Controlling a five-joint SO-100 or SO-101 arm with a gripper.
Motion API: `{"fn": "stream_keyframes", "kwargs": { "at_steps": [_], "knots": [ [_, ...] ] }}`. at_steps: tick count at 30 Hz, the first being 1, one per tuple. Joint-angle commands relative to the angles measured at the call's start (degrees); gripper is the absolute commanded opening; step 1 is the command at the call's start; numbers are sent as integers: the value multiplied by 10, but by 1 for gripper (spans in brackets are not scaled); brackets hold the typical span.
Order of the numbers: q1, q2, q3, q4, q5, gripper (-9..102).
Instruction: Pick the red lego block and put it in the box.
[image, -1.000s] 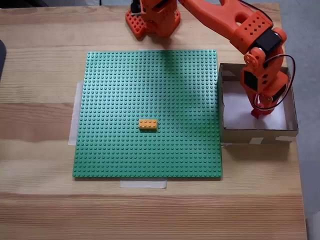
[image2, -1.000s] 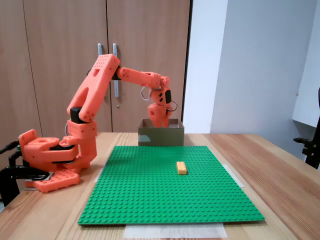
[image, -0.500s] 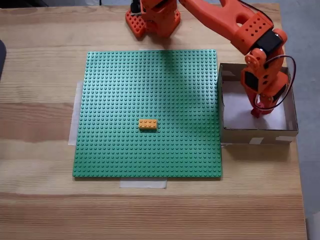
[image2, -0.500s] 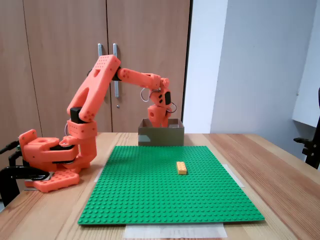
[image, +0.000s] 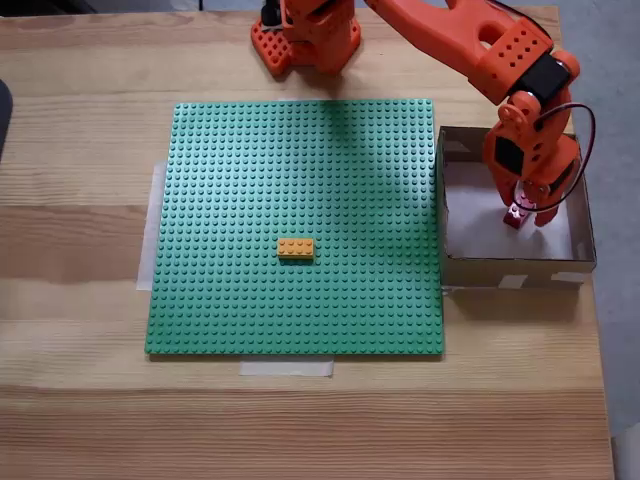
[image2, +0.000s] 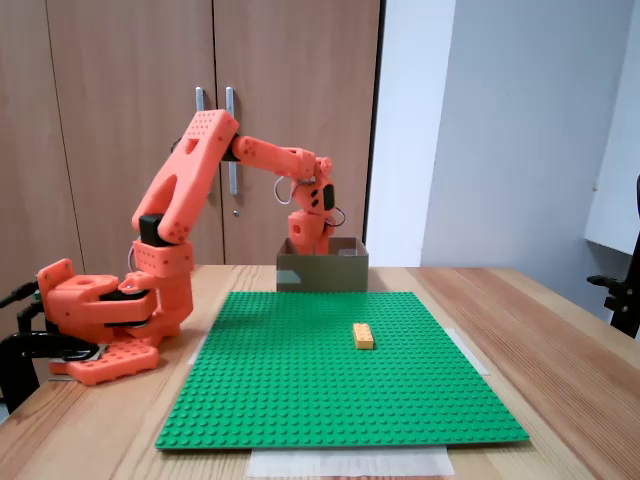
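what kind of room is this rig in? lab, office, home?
Probably an office or small lab: wooden cabinet doors behind the arm, a plain white wall, and part of an office chair beside the wooden table.

Orange arm (image2: 200, 170) is reaching from the table's near-left across to the box (image2: 322, 270) at the green baseplate's (image2: 340, 370) far edge, gripper (image2: 307, 240) hanging down into it. Yellow-orange brick (image2: 362, 335) is sitting on the baseplate, right of centre.

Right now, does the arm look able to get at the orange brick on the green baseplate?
Probably yes. The orange brick lies alone on the green baseplate with nothing over it; the gripper is down in the box.
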Motion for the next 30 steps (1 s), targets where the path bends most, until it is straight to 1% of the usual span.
{"fn": "stream_keyframes", "kwargs": {
  "at_steps": [1, 6, 17, 26, 29, 30],
  "knots": [
    [11, 61, 6, -16, 0, 20],
    [29, 127, 52, -53, 2, 19],
    [30, 277, 107, -33, 8, 15],
    [41, 422, 165, -11, -26, 13],
    [55, 475, 201, -16, -37, 12],
    [73, 521, 239, -24, -51, 11]
  ]
}}
